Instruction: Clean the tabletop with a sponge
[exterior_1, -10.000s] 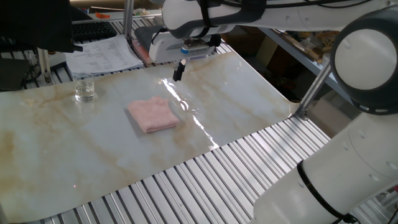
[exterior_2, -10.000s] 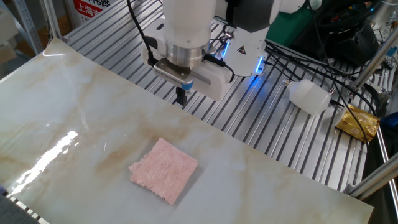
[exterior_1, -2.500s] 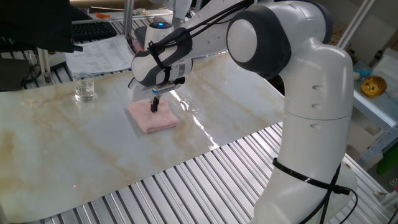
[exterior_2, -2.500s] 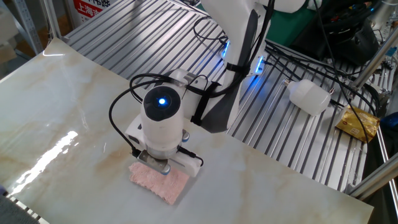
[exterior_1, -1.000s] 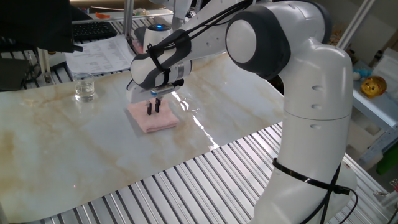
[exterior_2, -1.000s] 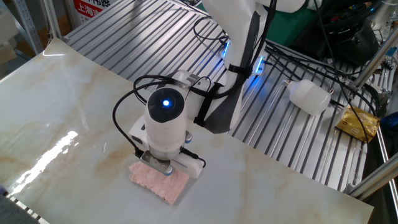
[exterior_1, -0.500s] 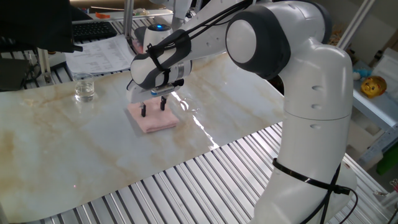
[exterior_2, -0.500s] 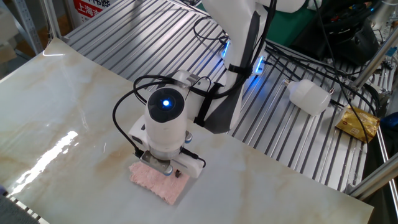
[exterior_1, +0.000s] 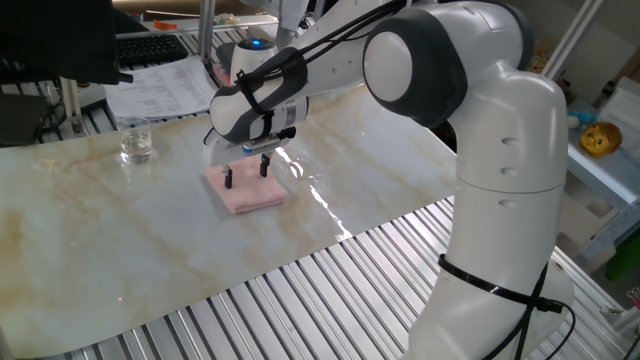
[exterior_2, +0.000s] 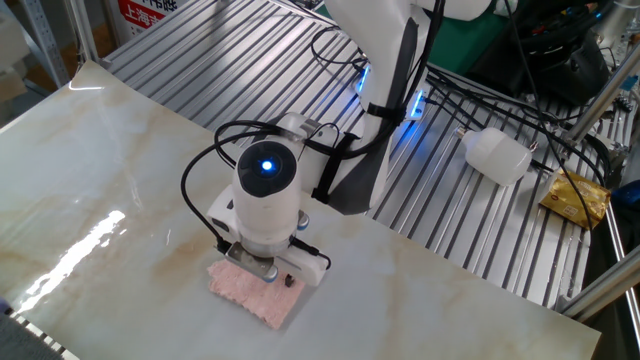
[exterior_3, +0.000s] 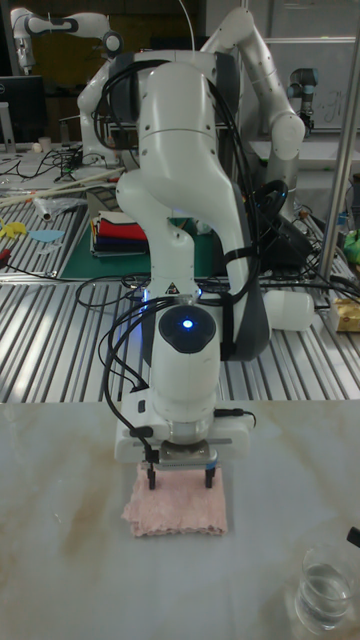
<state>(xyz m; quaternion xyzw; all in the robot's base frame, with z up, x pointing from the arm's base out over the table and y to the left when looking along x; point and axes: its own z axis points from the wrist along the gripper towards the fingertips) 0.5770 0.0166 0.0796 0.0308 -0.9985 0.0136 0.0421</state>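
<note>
Claw (exterior_1: 247, 172) has spread, seemingly touching sponge (exterior_1: 246, 193).

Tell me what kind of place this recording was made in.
Most likely a robotics lab, not a home. The marble-look tabletop is a sheet laid over ribbed metal slats, loose cables run beside it, and other robot arms stand behind the one whose open gripper is over the pink sponge.

A red sign (exterior_2: 145, 12) peeks in at the top edge of the other fixed view, white characters on it, cropped and too small to read. Printed sheets (exterior_1: 165, 85) lie behind the tabletop, their text illegible.
</note>
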